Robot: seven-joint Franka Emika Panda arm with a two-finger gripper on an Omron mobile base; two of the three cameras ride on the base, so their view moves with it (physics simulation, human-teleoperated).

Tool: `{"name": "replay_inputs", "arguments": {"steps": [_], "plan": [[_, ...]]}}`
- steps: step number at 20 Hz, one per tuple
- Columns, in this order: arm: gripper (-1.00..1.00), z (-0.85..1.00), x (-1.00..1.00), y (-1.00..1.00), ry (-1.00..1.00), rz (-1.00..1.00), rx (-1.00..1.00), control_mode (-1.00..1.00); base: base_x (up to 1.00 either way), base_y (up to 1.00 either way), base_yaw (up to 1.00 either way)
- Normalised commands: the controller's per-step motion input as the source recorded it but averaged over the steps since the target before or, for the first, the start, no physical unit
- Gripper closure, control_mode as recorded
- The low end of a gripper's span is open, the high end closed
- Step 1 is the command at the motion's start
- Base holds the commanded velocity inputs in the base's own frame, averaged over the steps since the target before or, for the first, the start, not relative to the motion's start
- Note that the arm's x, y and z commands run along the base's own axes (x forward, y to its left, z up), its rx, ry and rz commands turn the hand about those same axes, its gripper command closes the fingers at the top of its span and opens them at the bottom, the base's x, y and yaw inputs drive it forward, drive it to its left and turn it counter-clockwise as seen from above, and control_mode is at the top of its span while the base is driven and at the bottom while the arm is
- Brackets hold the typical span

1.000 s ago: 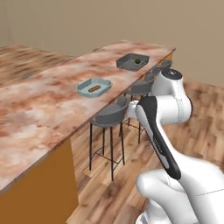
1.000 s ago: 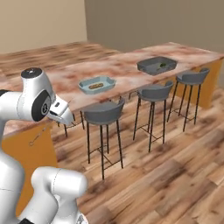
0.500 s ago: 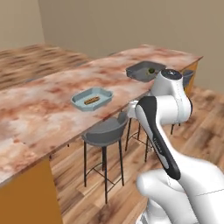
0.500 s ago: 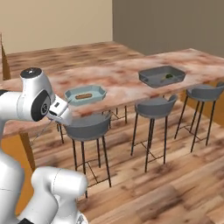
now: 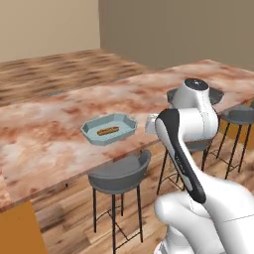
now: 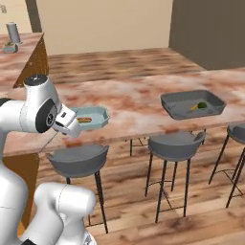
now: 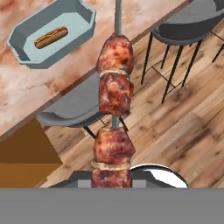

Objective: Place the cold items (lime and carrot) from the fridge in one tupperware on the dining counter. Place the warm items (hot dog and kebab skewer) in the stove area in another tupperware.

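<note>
Hand view showed the gripper (image 7: 111, 177) clamped on the kebab skewer (image 7: 113, 113) at frame centre. We judged the skewer stiff, its meat soft and greasy; grasp near the middle. The hot dog (image 7: 51, 37) lay in the tupperware (image 7: 26, 54), upper left.

Three grey stools (image 6: 79, 160) tucked along the marble counter (image 5: 59, 124) edge (seats partly under the overhang), wood plank floor (image 6: 139, 201), canister (image 6: 13, 32) on far counter.
</note>
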Motion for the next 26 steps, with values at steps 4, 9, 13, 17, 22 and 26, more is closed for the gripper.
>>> {"name": "replay_inputs", "arguments": {"steps": [4, 9, 13, 17, 22, 26], "plan": [[1.00, 0.00, 0.00, 0.00, 0.00, 0.00, 0.00, 1.00, 1.00, -0.53, 0.54], [1.00, 0.00, 0.00, 0.00, 0.00, 0.00, 0.00, 1.00, 0.99, -0.47, 0.57], [1.00, 0.00, 0.25, -0.05, 0.03, 0.17, 0.03, -1.00, 0.73, -0.25, 0.47], [1.00, -0.04, 0.95, -0.09, 0.21, 0.81, 0.01, -1.00, 0.00, 0.00, 0.00], [1.00, -0.12, 0.81, -0.05, 0.34, 0.89, 0.00, -1.00, 0.00, 0.00, 0.00], [1.00, -0.32, 0.76, 0.00, 0.37, 0.86, -0.08, -1.00, 0.00, 0.00, 0.00]]}}
